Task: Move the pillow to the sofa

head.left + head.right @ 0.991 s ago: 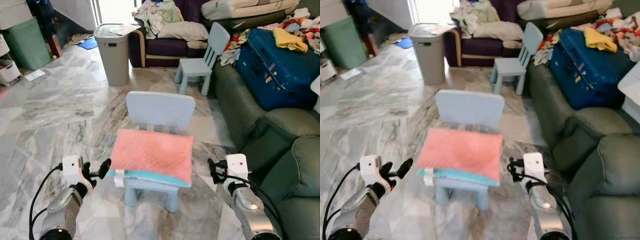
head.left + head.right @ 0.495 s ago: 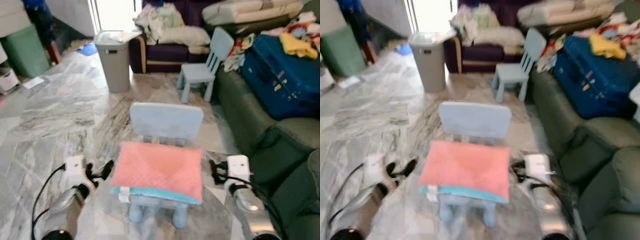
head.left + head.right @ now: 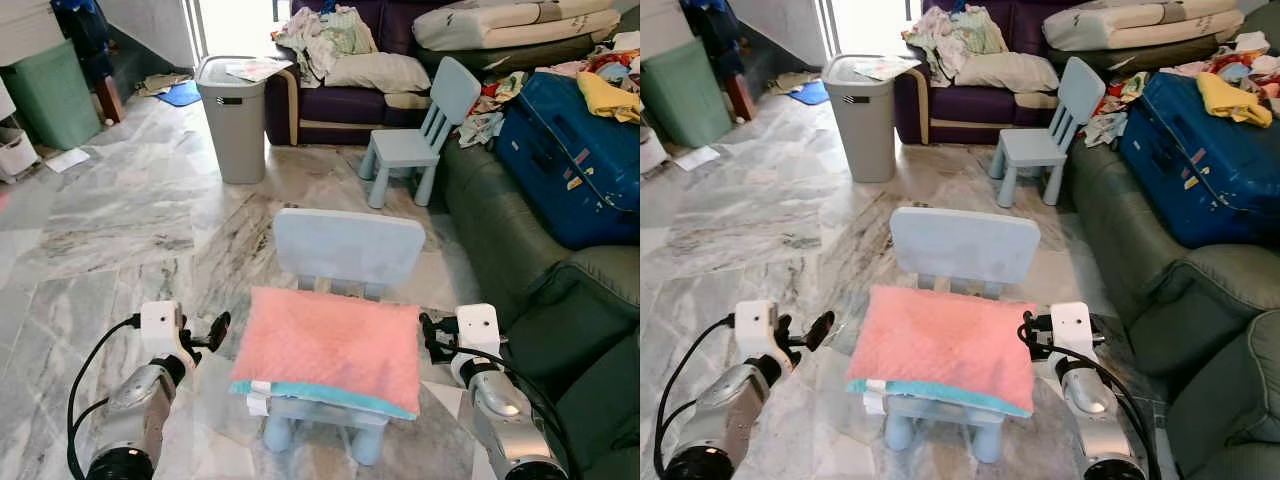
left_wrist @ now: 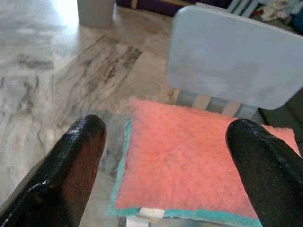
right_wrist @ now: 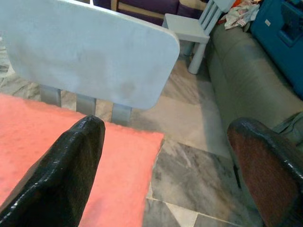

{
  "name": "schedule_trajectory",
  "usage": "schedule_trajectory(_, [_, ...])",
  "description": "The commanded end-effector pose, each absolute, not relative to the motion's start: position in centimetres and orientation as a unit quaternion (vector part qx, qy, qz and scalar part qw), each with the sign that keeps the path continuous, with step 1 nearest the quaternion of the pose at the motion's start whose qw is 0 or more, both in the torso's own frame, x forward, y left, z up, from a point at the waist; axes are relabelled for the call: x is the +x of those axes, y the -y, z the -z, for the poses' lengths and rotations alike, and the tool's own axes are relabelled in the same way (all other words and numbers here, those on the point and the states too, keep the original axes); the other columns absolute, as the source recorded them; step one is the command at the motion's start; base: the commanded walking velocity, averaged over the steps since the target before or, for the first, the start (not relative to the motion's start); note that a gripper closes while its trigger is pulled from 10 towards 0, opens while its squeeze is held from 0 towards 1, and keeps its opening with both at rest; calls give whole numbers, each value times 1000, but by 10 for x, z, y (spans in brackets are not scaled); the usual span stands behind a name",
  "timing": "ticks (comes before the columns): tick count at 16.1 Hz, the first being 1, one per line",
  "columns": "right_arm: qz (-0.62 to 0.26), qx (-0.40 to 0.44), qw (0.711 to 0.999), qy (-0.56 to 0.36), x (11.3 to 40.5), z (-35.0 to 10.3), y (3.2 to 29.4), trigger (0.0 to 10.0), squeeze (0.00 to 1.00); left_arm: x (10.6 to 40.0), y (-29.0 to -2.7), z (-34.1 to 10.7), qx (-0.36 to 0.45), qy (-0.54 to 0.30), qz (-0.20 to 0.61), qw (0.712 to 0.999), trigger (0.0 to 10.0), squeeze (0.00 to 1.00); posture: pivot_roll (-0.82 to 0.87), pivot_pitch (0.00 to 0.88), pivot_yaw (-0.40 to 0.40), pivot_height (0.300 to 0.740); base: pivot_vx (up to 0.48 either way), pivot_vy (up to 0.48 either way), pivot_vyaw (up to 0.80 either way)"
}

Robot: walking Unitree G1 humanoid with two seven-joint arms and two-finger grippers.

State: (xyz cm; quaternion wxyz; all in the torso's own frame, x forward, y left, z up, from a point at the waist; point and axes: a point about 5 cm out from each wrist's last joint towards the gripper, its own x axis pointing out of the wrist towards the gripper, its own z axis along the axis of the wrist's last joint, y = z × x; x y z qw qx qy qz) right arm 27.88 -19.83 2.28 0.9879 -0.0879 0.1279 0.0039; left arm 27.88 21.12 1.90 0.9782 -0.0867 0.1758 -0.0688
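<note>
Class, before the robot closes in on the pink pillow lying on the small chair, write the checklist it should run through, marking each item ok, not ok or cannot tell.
1. Pillow lies flat on the near chair: ok.
2. Left gripper open, beside the pillow's left edge, not touching: ok.
3. Right gripper open, at the pillow's right edge: ok.
4. Pillow held: not ok, neither gripper grips it.
5. Free spot on the green sofa near the blue suitcase: cannot tell.
</note>
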Motion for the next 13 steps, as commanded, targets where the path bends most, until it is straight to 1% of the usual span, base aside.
schedule_trajectory(1, [-7,-94,990,-109,283,-32,199,10000,0,286,-206,-29,-62,-152,80,983,10000,0,3,0,-2,740,0,0,0])
schedule_trajectory(2, [-8,-96,990,-100,286,-36,197,10000,0,289,-204,-35,-42,-134,89,986,10000,0,2,0,-2,740,0,0,0])
schedule_trajectory(3, [-6,-92,992,-87,290,-43,195,10000,0,292,-202,-42,-45,-112,98,988,10000,0,2,0,-3,740,0,0,0])
schedule_trajectory(4, [-7,-90,993,-81,293,-46,193,10000,0,294,-203,-44,-54,-108,90,989,10000,0,2,0,-3,740,0,0,0])
schedule_trajectory(6, [-9,-83,993,-78,294,-48,191,10000,0,295,-203,-43,-100,-120,77,985,10000,0,-1,0,-4,740,0,0,0])
schedule_trajectory(7, [-9,-82,993,-79,294,-48,191,10000,0,295,-203,-43,-102,-120,78,984,10000,0,-1,0,-4,740,0,0,-500])
schedule_trajectory(13, [-4,-81,993,-87,291,-45,192,10000,0,289,-197,-36,-110,-136,96,980,10000,0,-6,0,-3,740,0,0,-800])
